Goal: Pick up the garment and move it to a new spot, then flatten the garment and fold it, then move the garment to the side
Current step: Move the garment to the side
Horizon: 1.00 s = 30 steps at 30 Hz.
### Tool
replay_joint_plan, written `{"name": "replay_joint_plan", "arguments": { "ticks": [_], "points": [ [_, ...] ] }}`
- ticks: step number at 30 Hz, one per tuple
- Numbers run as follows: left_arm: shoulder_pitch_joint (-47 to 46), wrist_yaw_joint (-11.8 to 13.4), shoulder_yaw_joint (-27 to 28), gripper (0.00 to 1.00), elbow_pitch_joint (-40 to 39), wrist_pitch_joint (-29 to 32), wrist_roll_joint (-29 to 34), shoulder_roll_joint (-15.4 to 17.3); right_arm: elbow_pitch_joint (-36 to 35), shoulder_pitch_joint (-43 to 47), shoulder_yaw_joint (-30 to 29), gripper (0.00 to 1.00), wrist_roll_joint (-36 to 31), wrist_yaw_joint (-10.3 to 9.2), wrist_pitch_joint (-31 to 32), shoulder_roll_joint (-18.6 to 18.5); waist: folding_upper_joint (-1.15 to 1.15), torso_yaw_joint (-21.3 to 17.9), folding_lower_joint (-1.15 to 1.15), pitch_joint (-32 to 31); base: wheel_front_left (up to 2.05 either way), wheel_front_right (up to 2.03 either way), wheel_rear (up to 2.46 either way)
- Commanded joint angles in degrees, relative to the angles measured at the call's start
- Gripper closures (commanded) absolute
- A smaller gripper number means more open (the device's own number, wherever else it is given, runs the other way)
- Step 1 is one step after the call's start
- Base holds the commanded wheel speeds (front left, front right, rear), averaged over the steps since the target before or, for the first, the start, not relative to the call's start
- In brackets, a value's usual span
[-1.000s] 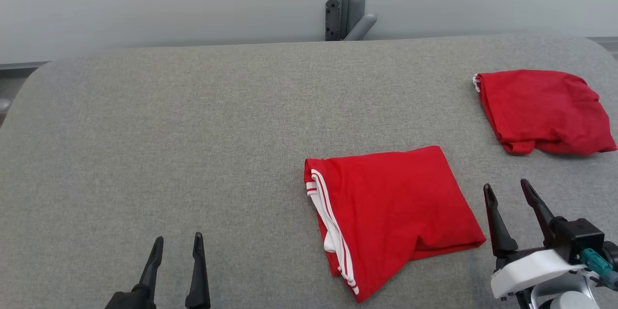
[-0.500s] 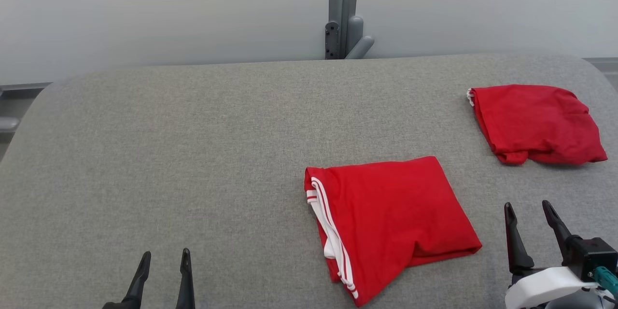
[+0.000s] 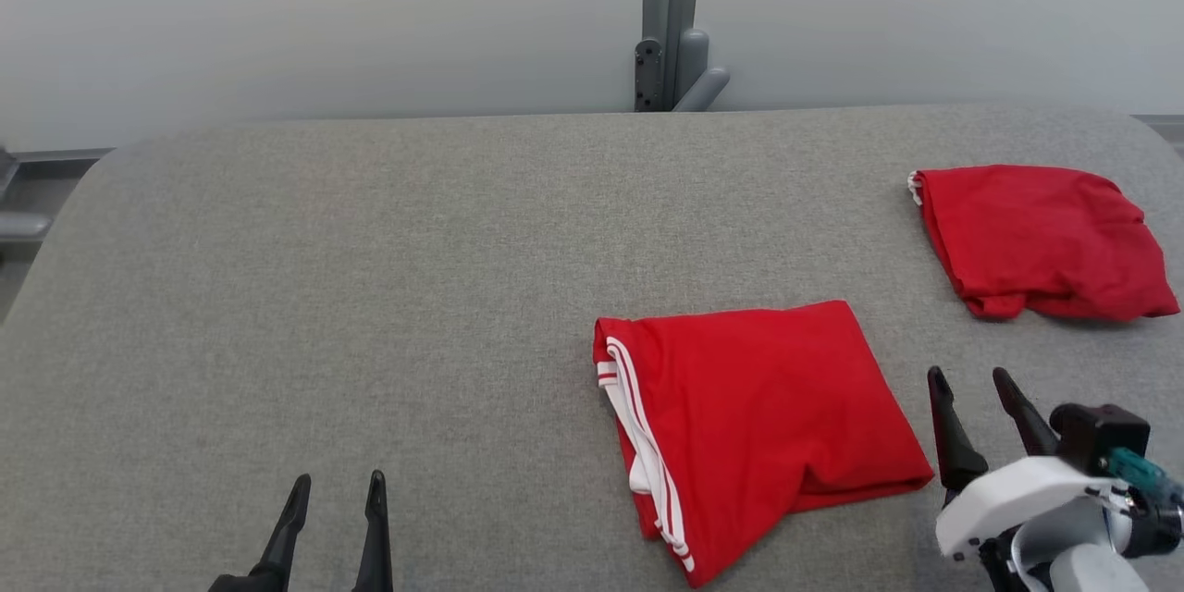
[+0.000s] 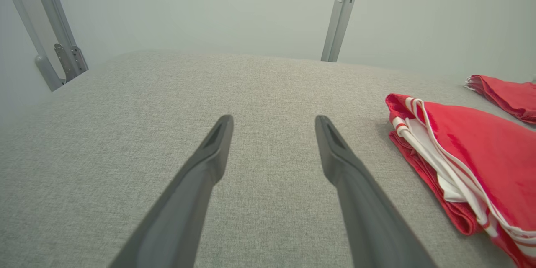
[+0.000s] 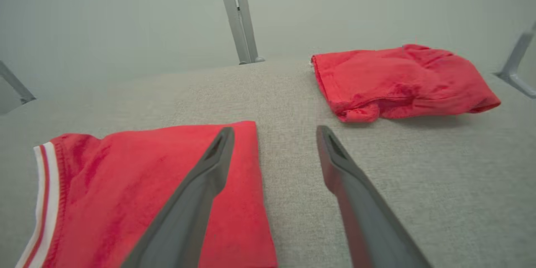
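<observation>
Two red garments lie apart on the grey fabric-covered table (image 3: 370, 296). Right of the table's middle, toward the near edge, sits the folded red garment with white striped trim (image 3: 768, 416), a flat, roughly rectangular packet with the trim showing along its left side. At the far right of the table rests the bunched red garment (image 3: 1045, 240), more loosely gathered and wrinkled. Just beside the folded packet's right edge is the right gripper (image 3: 969, 375), its two dark fingers spread apart and grasping nothing. Low on the left, over bare table well away from both garments, the left gripper (image 3: 339, 478) is likewise spread and empty. Behind the table's far edge a grey metal post (image 3: 671, 18) rises against the pale wall.
</observation>
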Motion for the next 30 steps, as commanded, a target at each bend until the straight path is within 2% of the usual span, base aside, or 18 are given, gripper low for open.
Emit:
{"name": "replay_joint_plan", "arguments": {
  "ticks": [1,5,8,14,20,21,22,26,30],
  "points": [
    [-0.17,0.42,-0.36,0.00,-0.50,-0.22,-0.67,0.07,1.37,-3.11,0.65,0.00,2.29,-0.04,3.41,-1.61,0.20,0.96,0.00,1.07,0.00,0.00,0.00],
    [-0.73,0.88,-0.92,0.00,-0.61,-0.22,-1.31,0.06,5.47,-7.46,2.62,0.00,5.70,-0.02,10.73,-2.47,0.20,2.23,0.00,2.60,0.00,0.00,0.00],
    [-1.22,1.08,-1.37,0.00,-0.63,-0.22,-1.73,0.06,7.77,-9.41,3.25,0.00,5.95,-0.02,13.29,-3.29,0.20,2.99,0.00,3.27,0.00,0.00,0.00],
    [-2.51,1.56,-2.79,0.00,-0.50,-0.22,-2.25,0.06,14.49,-12.67,3.85,0.00,8.81,-0.02,16.21,-3.42,0.20,5.28,0.00,4.60,0.00,0.00,0.00],
    [-3.18,1.69,-2.56,0.00,-0.61,-0.22,-2.01,0.06,19.76,-14.37,6.35,0.00,12.25,-0.02,17.74,-3.60,0.20,5.84,0.00,5.62,0.00,0.00,0.00],
    [-3.18,1.75,-2.44,0.00,-0.65,-0.22,-1.93,0.06,20.19,-14.74,7.02,0.21,13.04,-0.01,17.83,-3.63,0.20,5.72,0.00,5.74,0.00,0.00,0.00],
    [-3.27,1.80,-2.32,0.00,-0.71,-0.22,-1.87,0.06,20.32,-15.08,7.74,1.00,14.10,-0.01,17.53,-3.73,0.20,5.57,0.00,5.88,0.00,0.00,0.00],
    [-3.67,1.88,-1.92,0.00,-1.29,-0.22,-2.13,0.05,18.81,-17.13,10.76,1.00,16.94,-0.01,14.98,-5.45,0.20,3.79,0.00,6.35,0.00,0.00,0.00],
    [-4.07,2.08,-1.66,0.00,-1.80,-0.22,-2.59,0.06,16.93,-20.44,14.42,1.00,18.44,-0.02,13.43,-7.63,0.20,0.25,0.00,7.07,0.00,0.00,0.00]
  ]
}}
